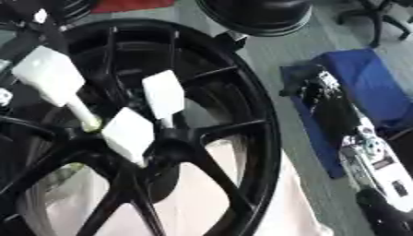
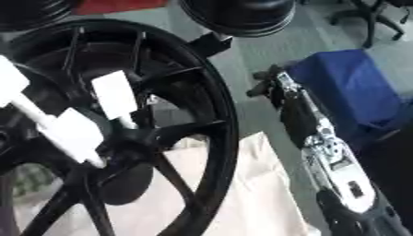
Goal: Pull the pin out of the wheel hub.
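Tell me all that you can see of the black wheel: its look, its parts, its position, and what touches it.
The black wheel fills the left part of both views, cut off by the edges. It looks like glossy metal or plastic, with a broad rim and thin spokes that meet at a hub. It appears to stand tilted over a pale cloth. Three white pins with chunky, block-shaped heads stick out around the hub. The right hand, on an arm entering from the right, hangs beside the rim without touching it.
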Motion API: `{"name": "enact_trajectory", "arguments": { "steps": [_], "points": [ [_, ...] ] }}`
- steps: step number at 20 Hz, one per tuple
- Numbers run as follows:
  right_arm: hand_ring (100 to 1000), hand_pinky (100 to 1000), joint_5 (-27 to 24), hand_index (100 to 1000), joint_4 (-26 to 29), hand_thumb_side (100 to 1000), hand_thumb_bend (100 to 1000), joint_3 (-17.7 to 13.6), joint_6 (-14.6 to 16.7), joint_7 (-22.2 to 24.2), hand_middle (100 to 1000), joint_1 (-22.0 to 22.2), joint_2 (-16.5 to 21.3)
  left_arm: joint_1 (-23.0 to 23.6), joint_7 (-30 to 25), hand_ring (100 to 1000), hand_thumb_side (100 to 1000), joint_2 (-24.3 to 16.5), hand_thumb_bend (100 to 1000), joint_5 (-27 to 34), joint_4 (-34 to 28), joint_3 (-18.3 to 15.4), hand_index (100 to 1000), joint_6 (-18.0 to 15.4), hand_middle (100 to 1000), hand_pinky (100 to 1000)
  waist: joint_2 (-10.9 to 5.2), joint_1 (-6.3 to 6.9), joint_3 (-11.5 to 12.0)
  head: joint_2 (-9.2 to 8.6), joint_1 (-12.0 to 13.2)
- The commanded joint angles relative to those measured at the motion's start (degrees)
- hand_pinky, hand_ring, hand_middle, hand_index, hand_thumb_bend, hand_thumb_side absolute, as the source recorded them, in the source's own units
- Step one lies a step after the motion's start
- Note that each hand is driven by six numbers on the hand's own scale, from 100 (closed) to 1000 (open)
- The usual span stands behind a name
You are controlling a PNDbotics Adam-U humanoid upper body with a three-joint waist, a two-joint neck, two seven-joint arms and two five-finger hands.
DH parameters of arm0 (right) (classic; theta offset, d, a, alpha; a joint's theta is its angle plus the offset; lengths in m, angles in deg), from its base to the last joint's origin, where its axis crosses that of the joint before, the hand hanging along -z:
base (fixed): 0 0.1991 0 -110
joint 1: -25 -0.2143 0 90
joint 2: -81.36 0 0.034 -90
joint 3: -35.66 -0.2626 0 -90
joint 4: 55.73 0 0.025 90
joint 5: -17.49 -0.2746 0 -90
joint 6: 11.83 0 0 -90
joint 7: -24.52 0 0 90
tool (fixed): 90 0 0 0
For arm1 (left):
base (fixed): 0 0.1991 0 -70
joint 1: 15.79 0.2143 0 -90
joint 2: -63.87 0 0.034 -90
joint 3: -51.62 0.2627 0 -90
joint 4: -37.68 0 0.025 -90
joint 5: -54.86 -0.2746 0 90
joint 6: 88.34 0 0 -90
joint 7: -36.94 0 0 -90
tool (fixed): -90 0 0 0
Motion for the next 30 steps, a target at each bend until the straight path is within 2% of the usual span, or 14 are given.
{"name": "enact_trajectory", "arguments": {
  "steps": [1, 6, 10, 14, 18, 22, 24, 25, 27, 28, 29, 30],
  "points": [
    [668, 1000, -0.45, 706, 0.57, 800, 100, -0.89, 0.16, -0.52, 509, 0.25, 1.23, 1.36, 2.86, 398, 100, -5.21, 198, 3.0, 1.84, -5.56, 366, -0.3, 245, 752, -2.09, -0.09, 0.87, 0.99, -1.29],
    [669, 1000, -1.01, 706, 0.7, 789, 100, -1.44, 0.5, -1.1, 509, 0.94, 1.5, 6.67, 7.23, 377, 100, -11.56, 185, 7.39, 8.29, -12.7, 358, -1.94, 230, 757, -3.44, -0.6, 3.55, 2.01, -4.43],
    [669, 1000, -1.16, 706, 0.92, 783, 100, -1.91, 0.81, -1.55, 509, 1.32, 1.73, 12.32, 10.95, 379, 100, -16.86, 181, 10.83, 13.63, -18.75, 365, -2.8, 232, 757, -3.88, -1.01, 5.1, 2.64, -6.18],
    [670, 1000, -1.51, 706, 1.16, 780, 100, -2.22, 1.02, -2.0, 509, 1.21, 1.31, 18.58, 13.8, 383, 100, -18.73, 178, 11.82, 16.86, -23.45, 396, -2.89, 253, 757, -4.09, -1.81, 6.22, 2.86, -7.53],
    [670, 1000, -1.93, 706, 1.34, 776, 100, -2.26, 1.13, -2.1, 509, 1.03, 0.77, 25.01, 15.06, 399, 137, -18.21, 226, 11.43, 16.24, -23.49, 426, -3.46, 284, 762, -4.41, -2.73, 6.58, 3.23, -8.07],
    [670, 1000, -2.2, 706, 1.37, 776, 100, -2.32, 1.17, -2.27, 508, 0.78, 0.14, 30.95, 16.98, 402, 147, -16.65, 243, 12.12, 11.61, -22.88, 432, -4.06, 290, 757, -4.51, -3.58, 6.55, 3.5, -8.63],
    [670, 1000, -2.28, 706, 1.4, 776, 100, -2.25, 1.17, -2.24, 508, 0.68, -0.19, 33.76, 17.71, 418, 175, -16.24, 287, 11.29, 8.91, -22.21, 454, -3.68, 312, 758, -4.58, -3.92, 6.35, 3.76, -8.83],
    [670, 1000, -2.33, 706, 1.43, 775, 100, -2.22, 1.18, -2.22, 508, 0.61, -0.36, 35.15, 17.95, 435, 189, -15.96, 306, 10.69, 7.54, -21.92, 484, -3.42, 343, 764, -4.61, -4.05, 6.28, 3.91, -8.84],
    [670, 1000, -2.42, 706, 1.47, 777, 100, -2.15, 1.17, -2.15, 507, 0.5, -0.62, 37.92, 18.19, 514, 225, -15.41, 351, 9.47, 4.92, -21.62, 639, -2.77, 483, 801, -4.59, -4.23, 6.17, 4.03, -8.81],
    [670, 1000, -2.43, 706, 1.46, 777, 100, -2.09, 1.13, -2.11, 507, 0.46, -0.71, 39.34, 18.37, 525, 233, -15.15, 359, 8.69, 3.64, -21.61, 655, -2.25, 497, 806, -4.57, -4.29, 6.14, 4.08, -8.75],
    [669, 1000, -2.44, 706, 1.42, 780, 100, -2.01, 1.05, -2.06, 507, 0.42, -0.79, 40.81, 18.85, 601, 306, -14.83, 416, 7.84, 2.29, -21.77, 754, -1.8, 599, 840, -4.52, -4.35, 6.11, 4.11, -8.53],
    [669, 1000, -2.45, 706, 1.36, 780, 100, -1.92, 0.98, -2.0, 507, 0.36, -0.87, 42.23, 19.5, 631, 363, -14.45, 453, 6.99, 0.93, -21.93, 783, -1.53, 641, 854, -4.47, -4.41, 6.07, 4.13, -8.29]
  ]
}}
